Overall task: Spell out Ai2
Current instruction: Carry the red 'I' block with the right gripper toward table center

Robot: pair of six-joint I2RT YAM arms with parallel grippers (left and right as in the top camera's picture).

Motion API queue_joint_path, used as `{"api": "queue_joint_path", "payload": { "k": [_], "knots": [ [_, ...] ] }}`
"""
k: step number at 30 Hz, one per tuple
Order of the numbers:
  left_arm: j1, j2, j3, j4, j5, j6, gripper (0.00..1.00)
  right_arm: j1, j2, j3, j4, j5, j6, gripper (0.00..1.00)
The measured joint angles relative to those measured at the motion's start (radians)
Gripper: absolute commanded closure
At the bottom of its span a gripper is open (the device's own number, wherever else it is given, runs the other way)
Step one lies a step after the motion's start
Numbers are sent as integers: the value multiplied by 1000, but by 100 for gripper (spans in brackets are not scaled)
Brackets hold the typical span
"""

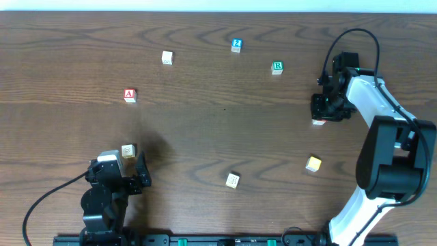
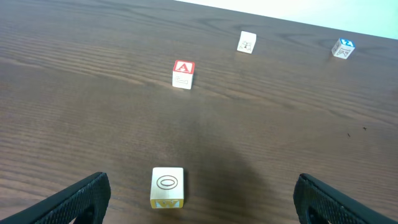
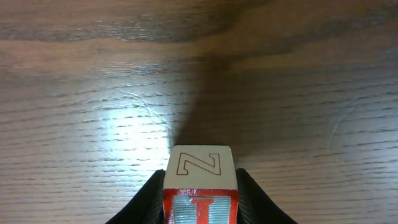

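The red A block [image 1: 130, 95] sits on the table at the left; it also shows in the left wrist view [image 2: 183, 74]. The blue 2 block [image 1: 236, 45] lies at the back centre, and shows far right in the left wrist view [image 2: 342, 48]. My right gripper [image 1: 323, 113] is shut on a red block [image 3: 199, 186] with an I on its near face and an N outline on top, low over the table at the right. My left gripper [image 1: 130, 164] is open and empty at the front left, with a yellow O/W block [image 2: 167, 186] between its fingers' line.
A plain white block [image 1: 167, 57] is at the back left, a green R block [image 1: 276, 67] at the back right. A pale block [image 1: 233, 180] and a yellow block [image 1: 313, 163] lie near the front. The O/W block [image 1: 128, 150] sits just ahead of my left gripper.
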Motion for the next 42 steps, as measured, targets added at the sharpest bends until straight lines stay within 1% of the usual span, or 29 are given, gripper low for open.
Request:
{"api": "queue_joint_path", "payload": {
  "k": [2, 6, 12, 16, 18, 20, 24, 28, 36, 42],
  "knots": [
    [0, 0, 0, 0, 0, 0, 5, 2, 0, 6, -4, -20, 14, 83],
    [0, 0, 0, 0, 0, 0, 5, 34, 0, 72, -30, -89, 36, 99],
    [0, 0, 0, 0, 0, 0, 5, 158, 1, 276, -11, -153, 100, 99],
    [0, 0, 0, 0, 0, 0, 5, 309, 1, 386, 24, -117, 117, 99],
    [0, 0, 0, 0, 2, 0, 5, 428, 1, 425, 33, -72, 120, 99],
    [0, 0, 0, 0, 3, 0, 5, 518, 1, 433, 37, -37, 138, 99],
    [0, 0, 0, 0, 3, 0, 5, 634, 10, 433, 34, 31, 225, 99],
    [0, 0, 0, 0, 3, 0, 4, 644, 54, 434, 34, 50, 303, 98],
    [0, 0, 0, 0, 3, 0, 5, 638, 208, 434, 20, 51, 398, 99],
    [0, 0, 0, 0, 3, 0, 5, 638, 226, 434, -14, 43, 452, 99]
  ]
}}
